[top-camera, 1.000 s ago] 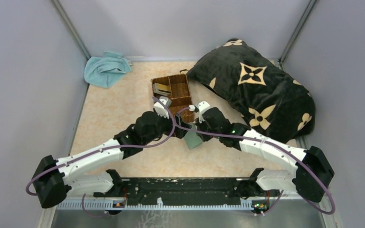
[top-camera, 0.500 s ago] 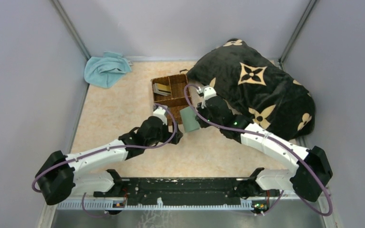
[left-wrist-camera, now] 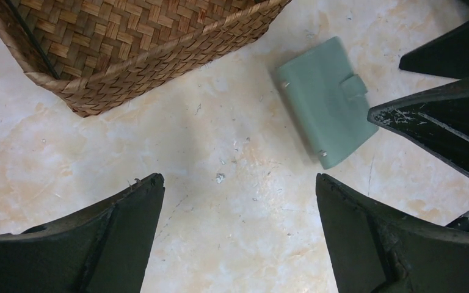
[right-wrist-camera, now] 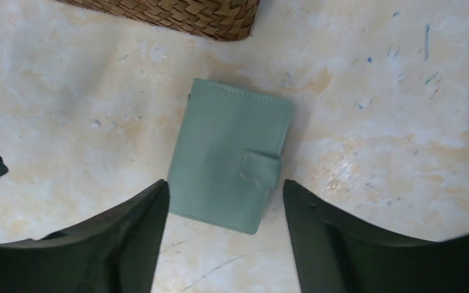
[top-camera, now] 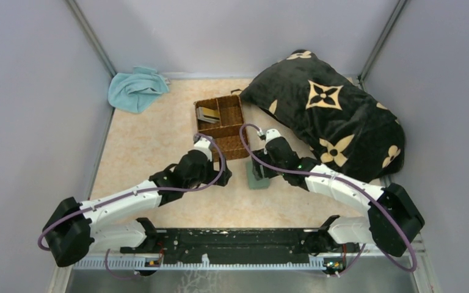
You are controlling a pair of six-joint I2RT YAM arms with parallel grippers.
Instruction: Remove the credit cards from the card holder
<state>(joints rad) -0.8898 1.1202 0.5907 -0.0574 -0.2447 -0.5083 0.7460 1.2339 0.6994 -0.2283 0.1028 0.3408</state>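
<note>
The card holder [right-wrist-camera: 220, 146] lies flat and shut on the table [top-camera: 146, 146], its snap tab fastened, just in front of the basket's [left-wrist-camera: 159, 61] near corner and not touching it. The right gripper [right-wrist-camera: 226, 183] hangs straight above it with its jaws spread wide and nothing between them; the wallet shows in the gap, one finger [right-wrist-camera: 116, 244] to either side of its near end, and whether either touches it cannot be told. The left gripper [left-wrist-camera: 238, 180] is likewise released, its two fingers [left-wrist-camera: 128, 238] well apart over bare table, with the wallet a little ahead and to its right and the basket's woven wall ahead on its left. In the top view both arms reach in toward the basket's near edge, their grippers close together. The cards [top-camera: 206, 113] lie as a small grey and tan stack in the basket's far-left compartment. A blue towel [top-camera: 135, 88] sits crumpled in the far-left corner, and a black patterned pillow [top-camera: 330, 116] fills the far-right side.
</note>
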